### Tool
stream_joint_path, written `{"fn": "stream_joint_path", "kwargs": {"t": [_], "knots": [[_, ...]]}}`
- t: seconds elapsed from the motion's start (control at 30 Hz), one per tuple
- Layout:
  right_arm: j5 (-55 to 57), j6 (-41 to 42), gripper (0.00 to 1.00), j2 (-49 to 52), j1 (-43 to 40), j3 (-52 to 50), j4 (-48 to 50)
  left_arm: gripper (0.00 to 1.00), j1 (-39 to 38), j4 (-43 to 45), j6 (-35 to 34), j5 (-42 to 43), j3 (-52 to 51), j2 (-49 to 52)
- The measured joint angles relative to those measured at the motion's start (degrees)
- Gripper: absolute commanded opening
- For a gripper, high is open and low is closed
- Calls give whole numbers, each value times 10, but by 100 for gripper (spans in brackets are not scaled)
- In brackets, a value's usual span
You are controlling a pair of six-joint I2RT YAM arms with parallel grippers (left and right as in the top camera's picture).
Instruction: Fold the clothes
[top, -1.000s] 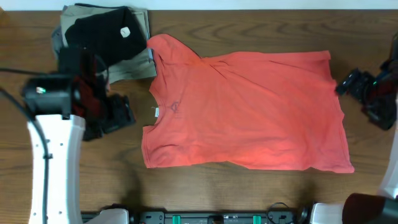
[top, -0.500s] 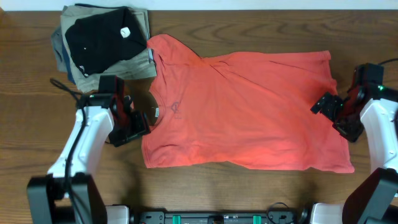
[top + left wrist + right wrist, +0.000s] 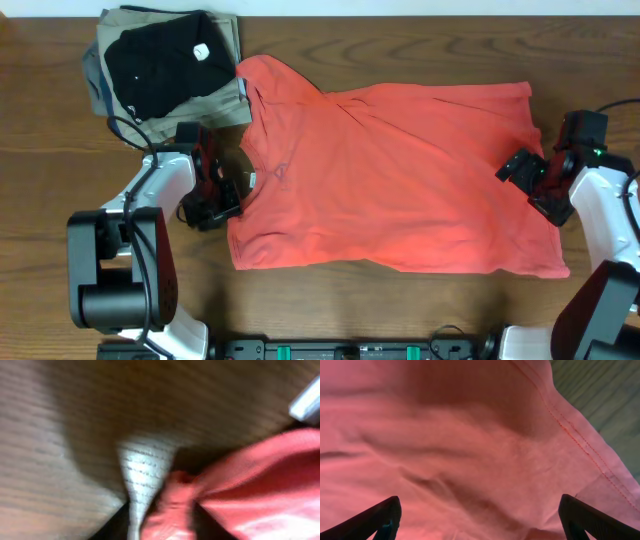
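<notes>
Red-orange T-shirt (image 3: 400,180) lies spread flat on a wooden surface (image 3: 400,320), collar toward the left arm (image 3: 165,185), hem toward the right arm (image 3: 590,195). It is lightly wrinkled, with a small white neck tag (image 3: 251,180). It looks light, soft and limp, likely to sag, so shoulder and hem edges seem the best holds. Left jaws meet bunched cloth at the shoulder; whether they pinch it is unclear. Right jaws are spread wide over the hem.

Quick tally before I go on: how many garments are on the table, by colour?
Red-orange T-shirt: 1
Black folded garment: 1
Khaki folded garment: 1
Total: 3 clearly in view
</notes>
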Motion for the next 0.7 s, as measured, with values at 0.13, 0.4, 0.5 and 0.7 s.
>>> {"fn": "stream_joint_path", "kwargs": {"t": [0.13, 0.4, 0.5, 0.7], "knots": [[4, 0, 92, 27, 0, 0, 5, 6, -1, 10, 0, 2, 0, 3], [43, 7, 90, 83, 0, 0, 35, 6, -1, 33, -3, -25, 37, 18], [60, 10, 91, 99, 0, 0, 53, 6, -1, 32, -15, -57, 72, 21], [78, 15, 92, 112, -9, 0, 81, 6, 0, 36, -56, -134, 130, 21]]}}
